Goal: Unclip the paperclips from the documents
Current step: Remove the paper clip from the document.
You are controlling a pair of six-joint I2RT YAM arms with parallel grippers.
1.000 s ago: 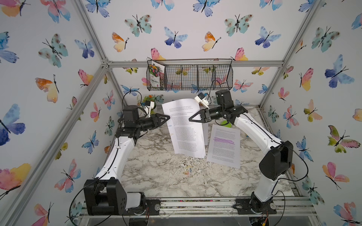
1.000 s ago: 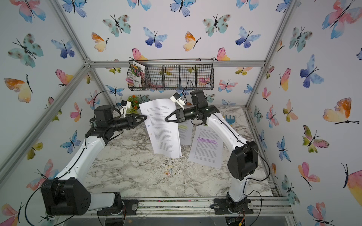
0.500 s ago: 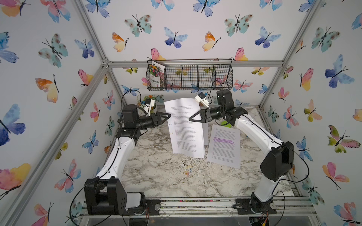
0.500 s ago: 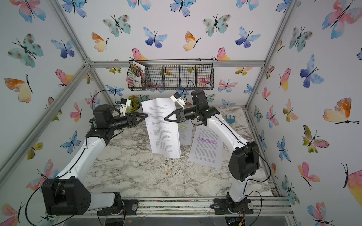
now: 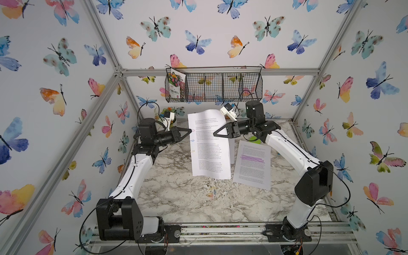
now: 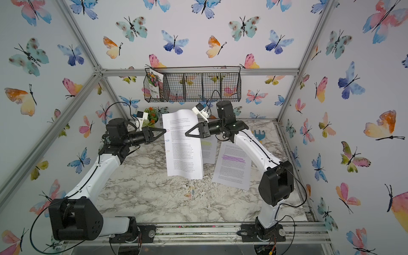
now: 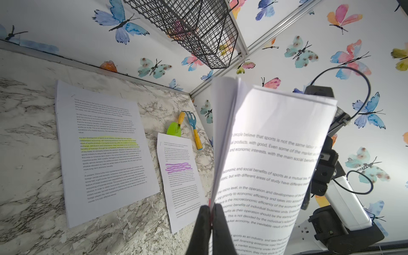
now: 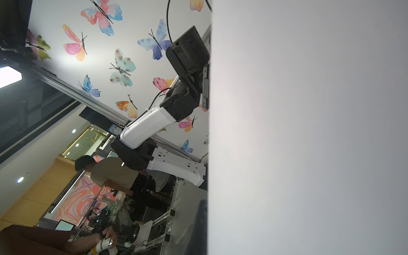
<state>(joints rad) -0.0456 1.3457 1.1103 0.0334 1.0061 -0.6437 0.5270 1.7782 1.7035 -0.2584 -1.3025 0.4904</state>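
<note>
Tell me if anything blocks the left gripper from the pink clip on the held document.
Nothing visible does. The left gripper is shut at the document edge, and the wrist view shows the pink clip pinched between its fingers. The right gripper holds the document from the opposite side.

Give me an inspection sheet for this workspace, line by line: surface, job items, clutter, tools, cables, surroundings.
Surface: marble-pattern tabletop, flat.
Job's things: unhighlighted document held upright in the air, with pink paperclip, blue paperclip and yellow paperclip on one edge; purple-highlighted document and yellow-highlighted document lie flat; loose paperclips on the tabletop.
Clutter: green trowel, blue hand rake, potted plant; seed packet in the wire basket.
Tools: left tool shut on the pink paperclip; right tool shut on the unhighlighted document.
Cables: black cable loops at both wrists, off the paper.
Surroundings: butterfly walls, aluminium frame; person outside the cell.
</note>
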